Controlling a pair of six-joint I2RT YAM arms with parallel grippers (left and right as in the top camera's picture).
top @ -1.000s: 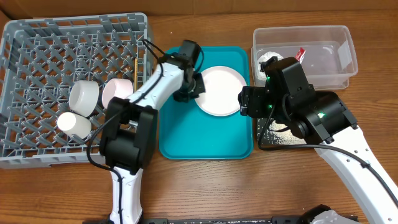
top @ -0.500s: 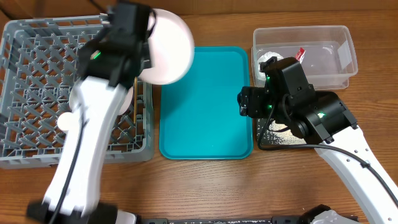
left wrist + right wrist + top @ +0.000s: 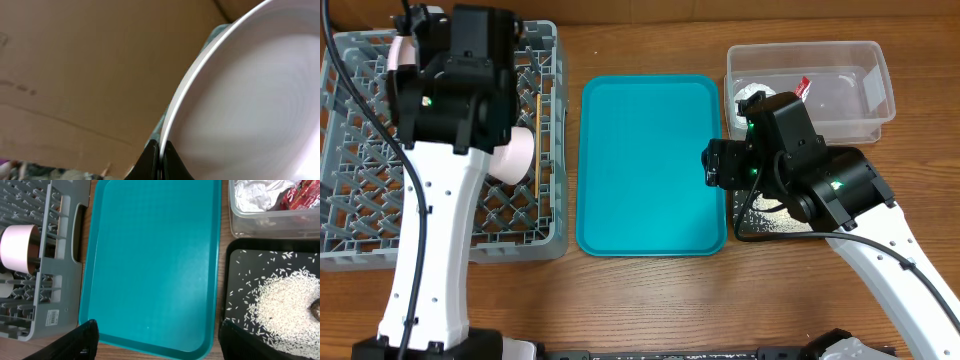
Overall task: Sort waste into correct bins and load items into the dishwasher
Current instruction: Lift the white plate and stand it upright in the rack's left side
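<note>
My left gripper point(image 3: 160, 159) is shut on the rim of the round white-pinkish plate point(image 3: 250, 100), held on edge. In the overhead view the left arm point(image 3: 455, 85) is over the grey dish rack point(image 3: 360, 230) and hides the plate. A pale bowl point(image 3: 517, 152) and a wooden chopstick point(image 3: 538, 140) lie in the rack. My right gripper point(image 3: 165, 347) is open and empty above the teal tray's right side point(image 3: 718, 165). The clear tub point(image 3: 850, 60) holds the red wrapper point(image 3: 302, 195) and the paper wad point(image 3: 255, 195). The black tray point(image 3: 235, 265) holds rice point(image 3: 280, 300) and a brown scrap point(image 3: 316, 309).
The flat teal tray point(image 3: 650, 165) lies between the rack and the bins with nothing on it. A pale bowl point(image 3: 17, 242) shows in the rack at the left of the right wrist view. Bare wooden table point(image 3: 650, 300) runs along the front.
My left arm lifted the plate off the teal tray and carried it left over the dish rack. The right arm has not moved.
</note>
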